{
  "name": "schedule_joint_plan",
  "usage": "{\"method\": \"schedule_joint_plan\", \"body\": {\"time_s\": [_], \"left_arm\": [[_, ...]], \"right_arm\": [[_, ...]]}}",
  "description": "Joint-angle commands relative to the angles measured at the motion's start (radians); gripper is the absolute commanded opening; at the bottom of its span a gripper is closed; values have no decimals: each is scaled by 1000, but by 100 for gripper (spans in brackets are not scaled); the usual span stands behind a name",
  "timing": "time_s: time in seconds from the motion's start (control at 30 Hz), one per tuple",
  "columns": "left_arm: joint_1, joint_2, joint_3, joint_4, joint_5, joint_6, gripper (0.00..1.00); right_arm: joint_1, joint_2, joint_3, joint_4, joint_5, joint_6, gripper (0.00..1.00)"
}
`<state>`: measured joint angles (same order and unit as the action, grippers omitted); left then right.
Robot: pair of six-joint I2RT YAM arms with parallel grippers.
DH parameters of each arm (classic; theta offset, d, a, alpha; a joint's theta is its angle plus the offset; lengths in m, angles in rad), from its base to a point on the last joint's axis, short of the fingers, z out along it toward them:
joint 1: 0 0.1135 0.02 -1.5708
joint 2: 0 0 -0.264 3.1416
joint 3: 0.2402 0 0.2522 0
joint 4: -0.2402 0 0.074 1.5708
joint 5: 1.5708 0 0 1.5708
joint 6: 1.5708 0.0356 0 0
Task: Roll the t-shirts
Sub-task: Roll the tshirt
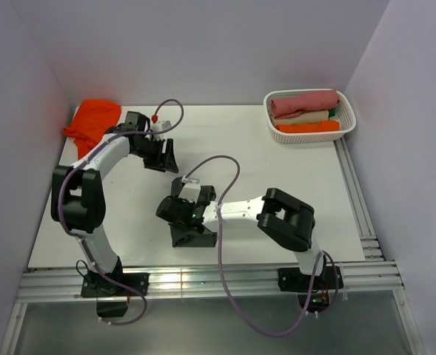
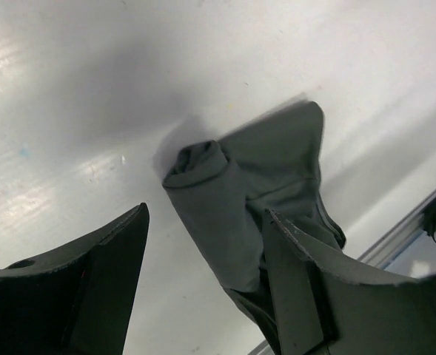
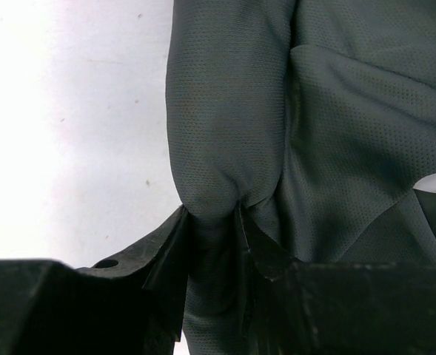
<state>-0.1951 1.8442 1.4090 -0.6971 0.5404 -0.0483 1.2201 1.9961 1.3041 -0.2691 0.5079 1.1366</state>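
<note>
The dark charcoal-grey t-shirt (image 1: 195,238) lies bunched and partly rolled at the front middle of the table, mostly under my right gripper (image 1: 180,222). In the right wrist view my right gripper (image 3: 212,216) is shut on a rolled fold of the grey t-shirt (image 3: 225,111). My left gripper (image 1: 163,158) is open and empty, above the bare table to the back left of the shirt. The left wrist view shows the left gripper (image 2: 206,214) with its jaws wide apart and the grey roll (image 2: 218,200) beyond them. The orange-red t-shirt (image 1: 92,120) lies crumpled at the back left corner.
A white basket (image 1: 348,127) at the back right holds rolled pink, beige and orange cloths. White walls close in on the left, back and right. Metal rails (image 1: 203,282) run along the near edge and the right side.
</note>
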Motion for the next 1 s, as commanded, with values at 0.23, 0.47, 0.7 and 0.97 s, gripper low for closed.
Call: {"method": "schedule_joint_plan", "body": {"time_s": [0.23,0.47,0.7,0.97], "left_arm": [[48,-140,-74,-4,164,97,68],[63,-169,-131,18,174,137,68],[94,-175,-157,13,202,151,68],[114,-165,-168,15,225,157,68]], "right_arm": [[4,-83,-249,237,-161,77,24],[-4,-106,-315,372,-183,117,24],[-21,-99,-355,462,-233,141,24],[-30,-99,-393,538,-267,164,23]]}}
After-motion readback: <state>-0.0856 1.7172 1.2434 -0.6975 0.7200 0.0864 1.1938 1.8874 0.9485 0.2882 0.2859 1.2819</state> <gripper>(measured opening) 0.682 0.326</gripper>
